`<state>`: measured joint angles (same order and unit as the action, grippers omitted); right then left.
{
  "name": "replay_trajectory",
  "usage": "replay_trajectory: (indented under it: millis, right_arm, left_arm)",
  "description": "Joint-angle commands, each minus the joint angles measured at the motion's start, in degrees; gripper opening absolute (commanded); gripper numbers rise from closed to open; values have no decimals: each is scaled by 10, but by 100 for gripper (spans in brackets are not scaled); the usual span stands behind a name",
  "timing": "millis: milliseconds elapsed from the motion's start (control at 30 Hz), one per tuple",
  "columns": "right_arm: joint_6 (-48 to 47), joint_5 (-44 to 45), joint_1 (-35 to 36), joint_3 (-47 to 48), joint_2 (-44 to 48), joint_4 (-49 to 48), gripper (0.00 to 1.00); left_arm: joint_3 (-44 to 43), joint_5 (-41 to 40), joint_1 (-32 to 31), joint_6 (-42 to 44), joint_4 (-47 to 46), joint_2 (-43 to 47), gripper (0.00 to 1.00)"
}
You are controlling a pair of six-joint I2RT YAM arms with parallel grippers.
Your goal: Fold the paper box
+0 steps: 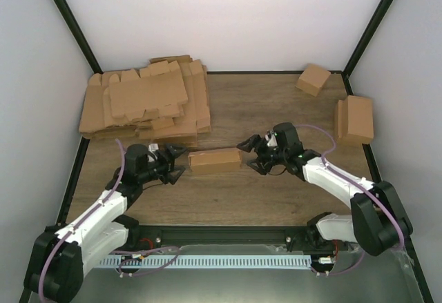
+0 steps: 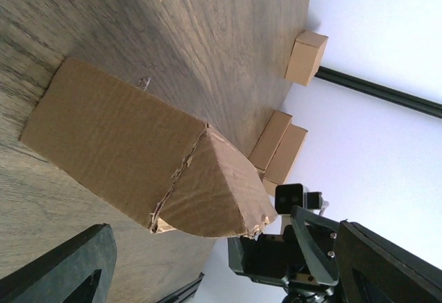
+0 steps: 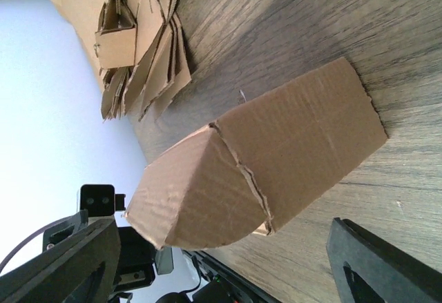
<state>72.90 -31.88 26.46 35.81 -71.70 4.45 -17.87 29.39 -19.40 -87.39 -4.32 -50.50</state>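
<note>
Two grippers are set at opposite ends of the paper box (image 1: 215,160), which lies closed on its long side near the middle of the table (image 1: 262,203), just in front of the pile of flat blanks (image 1: 145,103). The left gripper (image 1: 177,163) is held wide at the box's left end, and the right gripper (image 1: 250,154) is held wide at its right end. Nothing is gripped by either, and no contact with the cardboard can be made out.

In both wrist views the end faces of the box are seen to bulge outward, with a ragged seam where the flaps meet.

Trouble could be caused by that seam. If the ends are squeezed unevenly, a tab could be forced out of its slot and the flap sprung open. If too much pressure is applied, the bulged face could be crushed or creased. If one side is reached first, the light box could be slid or turned on the smooth wood, possibly toward the pile behind it.
</note>
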Motion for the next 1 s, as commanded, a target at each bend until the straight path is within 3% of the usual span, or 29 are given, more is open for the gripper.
replay_trajectory:
  millis: [0,167,333,833,900,967]
  right_arm:
    - [6,-12,2,9,-21,-21,84]
    - [4,-11,3,9,-34,-28,77]
    - [3,-14,3,4,-48,-40,64]
    - [4,-12,3,4,-71,-44,57]
    - [6,-13,2,6,-73,-44,58]
    - [6,-14,3,10,-73,-39,68]
  left_arm:
    - [6,9,-9,-14,-41,-14,88]
    - [14,6,-11,-16,-55,-26,74]
    - [14,8,-13,-12,-61,-45,69]
    - [13,7,-22,-1,-83,-90,58]
    - [11,6,-23,-1,-85,-92,58]
    - [8,7,-23,-1,-86,-95,59]
